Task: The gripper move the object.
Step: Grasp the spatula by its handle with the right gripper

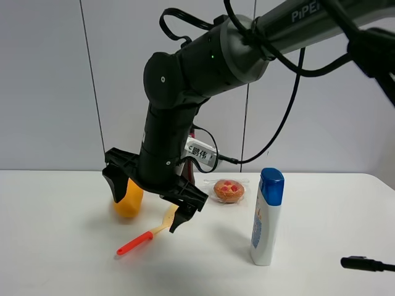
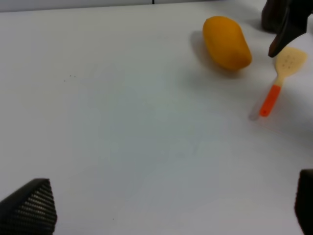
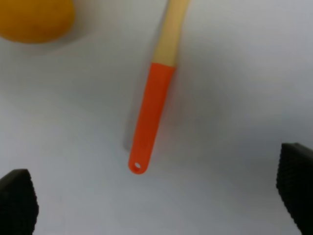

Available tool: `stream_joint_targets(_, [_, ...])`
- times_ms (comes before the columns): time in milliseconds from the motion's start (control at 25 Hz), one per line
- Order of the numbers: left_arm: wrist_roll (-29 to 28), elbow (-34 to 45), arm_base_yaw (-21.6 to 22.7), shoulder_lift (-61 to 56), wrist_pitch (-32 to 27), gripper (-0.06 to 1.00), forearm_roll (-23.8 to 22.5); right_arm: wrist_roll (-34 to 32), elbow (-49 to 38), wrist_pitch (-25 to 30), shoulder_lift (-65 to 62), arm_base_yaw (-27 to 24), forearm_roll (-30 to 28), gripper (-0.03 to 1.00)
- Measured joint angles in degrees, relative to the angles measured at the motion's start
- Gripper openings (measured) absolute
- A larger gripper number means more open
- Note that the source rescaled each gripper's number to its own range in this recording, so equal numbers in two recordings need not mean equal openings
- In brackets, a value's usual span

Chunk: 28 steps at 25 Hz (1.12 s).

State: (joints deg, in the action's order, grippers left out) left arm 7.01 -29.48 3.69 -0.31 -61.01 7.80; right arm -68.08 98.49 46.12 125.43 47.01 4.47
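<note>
The object, a small spatula (image 1: 148, 234) with a pale yellow blade and a red-orange handle, lies flat on the white table (image 1: 62, 259). My right gripper (image 1: 146, 213) hangs just above it, reaching across to the left side, open, one prong on each side of it. In the right wrist view the handle (image 3: 154, 112) lies between the spread fingertips (image 3: 296, 181) of the gripper (image 3: 156, 196), untouched. My left gripper (image 2: 166, 205) is open and high over bare table, well away from the spatula (image 2: 276, 83).
An orange oval fruit (image 1: 128, 200) sits right behind the spatula, close to one prong. A wrapped tart (image 1: 228, 190) lies behind the arm. A white bottle with a blue cap (image 1: 266, 216) stands to the right. A black rod (image 1: 367, 264) pokes in at the lower right.
</note>
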Motion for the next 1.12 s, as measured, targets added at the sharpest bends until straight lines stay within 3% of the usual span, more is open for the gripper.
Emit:
stream_joint_targets(560, [0.07,0.0,0.0,0.0,0.0,1.0,-0.07,-2.62,0.9,0.49,1.91,-0.7,1.2,1.0])
stream_joint_targets(920, [0.07,0.0,0.0,0.0,0.0,1.0,-0.07,-2.62,10.86,4.97,7.38,-0.7,0.23,1.0])
stream_joint_targets(1120, [0.01,0.0,0.0,0.0,0.0,1.0,-0.07,-2.62,11.63,6.78,9.4,-0.7,-0.14,1.0])
